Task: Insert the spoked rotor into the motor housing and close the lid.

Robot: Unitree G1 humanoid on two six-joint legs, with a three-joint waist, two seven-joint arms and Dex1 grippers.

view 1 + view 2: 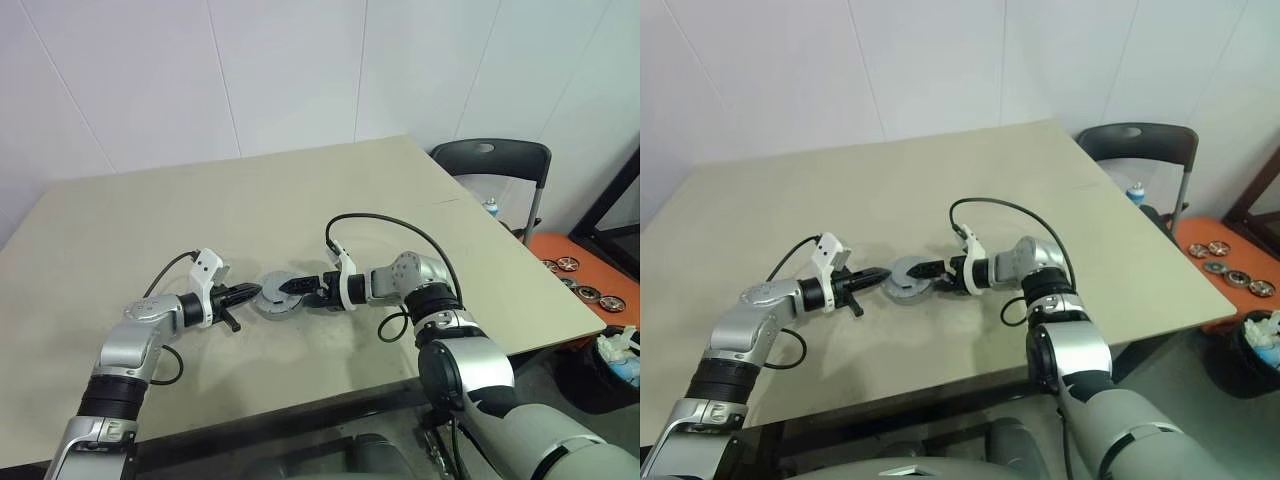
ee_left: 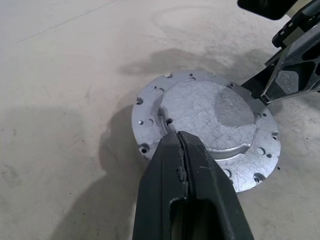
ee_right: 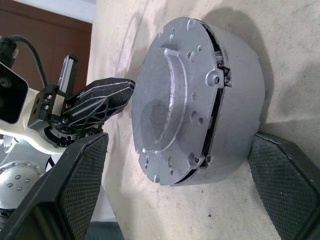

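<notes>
The motor housing [image 3: 242, 90] is a silver round drum resting on the beige table [image 1: 200, 220]. A silver lid [image 2: 210, 112] with rim holes and a raised centre lies on top of it. The spoked rotor is hidden. My left gripper [image 2: 176, 136] is shut, its tip at the lid's rim on the left side [image 1: 252, 293]. My right gripper [image 3: 177, 142] reaches in from the right and is open, one finger on each side of the housing, with a gap showing at the lid side. The same assembly sits between both grippers in the head views [image 1: 905, 280].
A dark chair [image 1: 490, 165] stands past the table's right edge, with a small bottle [image 1: 490, 207] near it. Farther right, an orange surface [image 1: 575, 255] holds several round parts. A bin [image 1: 612, 355] stands at the lower right.
</notes>
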